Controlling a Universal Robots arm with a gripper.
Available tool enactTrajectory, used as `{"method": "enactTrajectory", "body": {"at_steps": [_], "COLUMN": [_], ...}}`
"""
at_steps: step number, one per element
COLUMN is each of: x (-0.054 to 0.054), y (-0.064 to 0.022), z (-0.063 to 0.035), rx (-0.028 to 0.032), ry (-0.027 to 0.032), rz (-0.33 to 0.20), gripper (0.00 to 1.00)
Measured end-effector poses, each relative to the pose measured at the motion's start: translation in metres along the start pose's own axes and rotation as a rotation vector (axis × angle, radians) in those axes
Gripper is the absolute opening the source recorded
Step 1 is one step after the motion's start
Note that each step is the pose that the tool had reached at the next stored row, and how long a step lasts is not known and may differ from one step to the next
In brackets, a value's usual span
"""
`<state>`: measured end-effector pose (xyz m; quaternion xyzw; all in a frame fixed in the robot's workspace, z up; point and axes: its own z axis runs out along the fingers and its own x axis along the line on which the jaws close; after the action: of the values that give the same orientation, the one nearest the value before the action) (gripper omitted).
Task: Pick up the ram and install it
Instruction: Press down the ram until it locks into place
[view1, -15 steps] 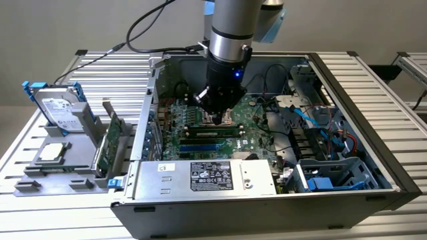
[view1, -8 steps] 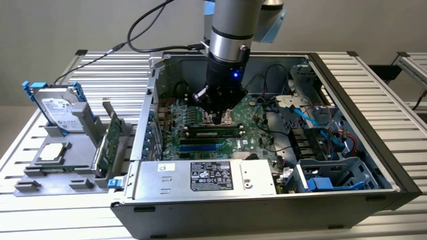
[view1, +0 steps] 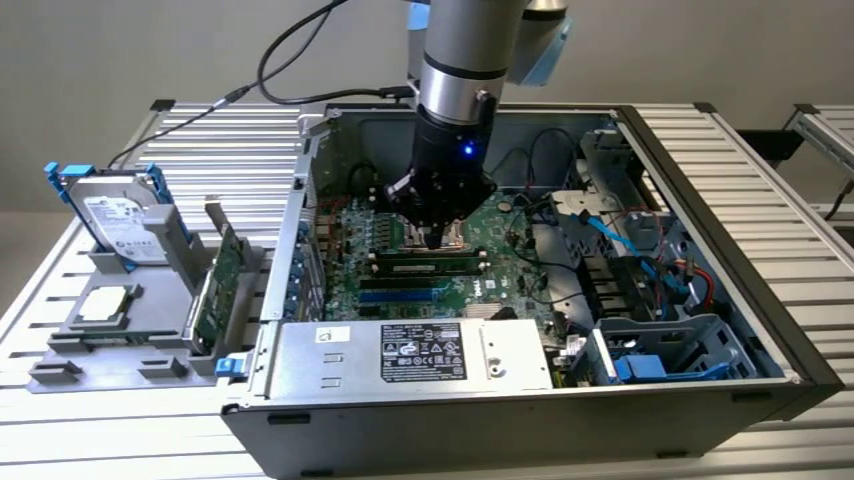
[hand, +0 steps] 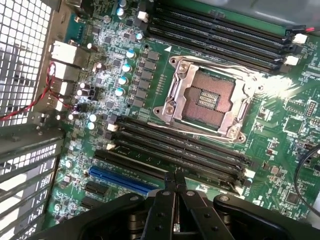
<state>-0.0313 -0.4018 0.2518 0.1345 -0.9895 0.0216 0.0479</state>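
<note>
My gripper (view1: 441, 238) hangs inside the open computer case (view1: 721, 200), low over the motherboard (view1: 514, 235). Its fingers are shut together with nothing visibly between them. In the wrist view the shut fingertips (hand: 175, 181) sit right over the nearest of the long black memory slots (hand: 190, 150), beside the bare processor socket (hand: 207, 97). A narrow green stick with dark chips, apparently the ram (view1: 430, 266), lies along the slots just in front of the gripper in the exterior view. Whether it is fully seated I cannot tell.
A grey holder (view1: 80, 350) at the exterior view's left carries a hard drive (view1: 120, 220), a wide green expansion card (view1: 216, 290) and a processor chip (view1: 107, 305). The power supply (view1: 414, 355), drive cage (view1: 667, 350) and blue cables (view1: 621, 235) crowd the case.
</note>
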Motion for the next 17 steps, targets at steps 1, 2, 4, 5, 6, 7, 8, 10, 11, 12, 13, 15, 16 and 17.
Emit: {"method": "enactTrajectory", "body": {"at_steps": [1,2,4,5,6,7,8,10,11,12,13,15,16,17], "x": [0.0,0.0,-0.0001,-0.0001,0.0,-0.0001,0.0,0.0,0.0,0.0,0.0,0.0,0.0,-0.0001], "y": [0.0,0.0,0.0,0.0,0.0,0.0,0.0,0.0,0.0,0.0,0.0,0.0,0.0,0.0], "z": [0.0,0.0,0.0001,0.0001,0.0001,0.0,0.0,0.0,0.0,0.0,0.0,0.0001,0.0,0.0001], "rx": [0.0001,0.0004,0.001,0.0015,0.0023,0.0032,0.004,0.0056,0.0064,0.0073,0.008,0.0096,0.0106,0.0115], "ry": [0.0,-0.0002,-0.0013,-0.0022,-0.0033,-0.0045,-0.0057,-0.0082,-0.0094,-0.0106,-0.0119,-0.0142,-0.0152,-0.0164], "rz": [0.011,0.021,0.042,0.052,0.062,0.071,0.08,0.1,0.11,0.12,0.129,0.149,0.158,0.168], "gripper": [0.11,0.11,0.11,0.11,0.11,0.11,0.11,0.11,0.11,0.11,0.11,0.11,0.11,0.11]}}
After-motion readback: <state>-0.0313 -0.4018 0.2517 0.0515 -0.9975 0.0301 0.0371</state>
